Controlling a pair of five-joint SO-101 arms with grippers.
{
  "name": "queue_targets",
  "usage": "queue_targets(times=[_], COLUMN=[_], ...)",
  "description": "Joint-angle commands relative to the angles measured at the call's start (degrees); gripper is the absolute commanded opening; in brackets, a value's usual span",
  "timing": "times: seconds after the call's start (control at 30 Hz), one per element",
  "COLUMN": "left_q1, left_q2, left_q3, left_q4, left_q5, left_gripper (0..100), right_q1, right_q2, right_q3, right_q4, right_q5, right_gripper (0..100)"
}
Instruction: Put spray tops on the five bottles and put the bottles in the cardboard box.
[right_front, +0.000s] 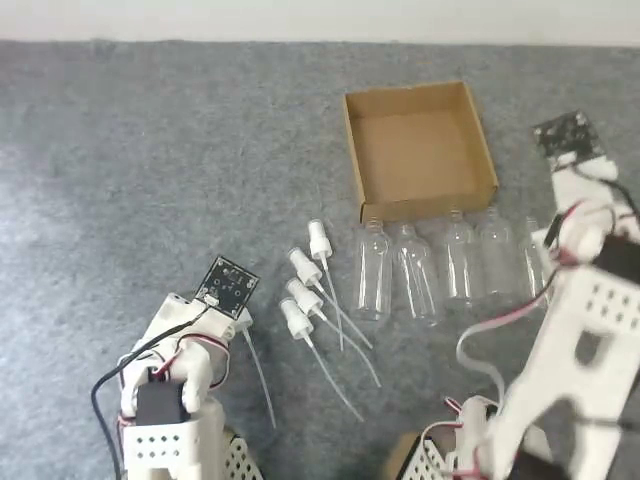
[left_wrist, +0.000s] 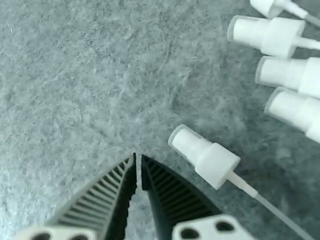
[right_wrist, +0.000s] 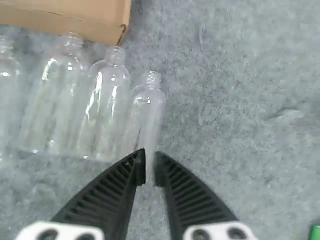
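The left arm (right_front: 175, 400) sits at the near left of the high view, folded low. The left gripper (left_wrist: 138, 161) has its two black ribbed fingers (left_wrist: 112, 192) drawn together, a mere sliver between the tips, nothing held. The right arm (right_front: 585, 330) stands at the near right, raised higher and stretched forward. The right gripper (right_wrist: 149, 156) is likewise nearly closed and empty.

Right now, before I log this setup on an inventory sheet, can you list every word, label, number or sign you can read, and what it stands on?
No text here can be read.
Cardboard box: plain, no print visible.
Bottles: clear, no labels.
Spray tops: plain white, no marks.
Circuit boards on the arms: tiny markings, too small to read.
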Motion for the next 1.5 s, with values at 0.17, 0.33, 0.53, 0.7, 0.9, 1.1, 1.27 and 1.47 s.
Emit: queue_targets(times=[0.17, 0.33, 0.53, 0.7, 0.9, 1.1, 1.27, 1.47], left_q1=[-0.09, -0.09, 0.0, 0.0, 0.0, 0.0, 0.0, 0.0], left_q2=[-1.23, -1.23, -1.23, -1.23, -1.23, -1.23, -1.23, -1.23], left_q3=[-1.19, -1.19, -1.19, -1.19, -1.19, -1.19, -1.19, -1.19], left_q4=[-1.32, -1.32, -1.32, -1.32, -1.23, -1.23, -1.23, -1.23], left_q5=[-0.62, -0.62, -0.62, -0.62, -0.62, -0.62, -0.62, -0.62], left_gripper=[1, 1, 1, 1, 1, 1, 1, 1], right_q1=[1.45, 1.63, 0.57, -1.71, -2.07, -2.33, -2.33, -1.98], right_q2=[25.19, 34.15, 39.69, 41.8, 44.09, 48.92, 53.58, 55.87], right_q3=[-18.2, -25.93, -30.07, -30.51, -30.51, -30.15, -30.42, -30.42], right_q4=[1.89, 5.23, 8.4, 8.22, 6.55, 9.45, 9.1, 6.37], right_q5=[0.53, 0.09, -4.31, -4.75, -9.76, -9.49, -8.7, -8.35], right_gripper=[28.3, 18.8, 33.4, 27.9, 34.1, 34.7, 34.0, 21.9])
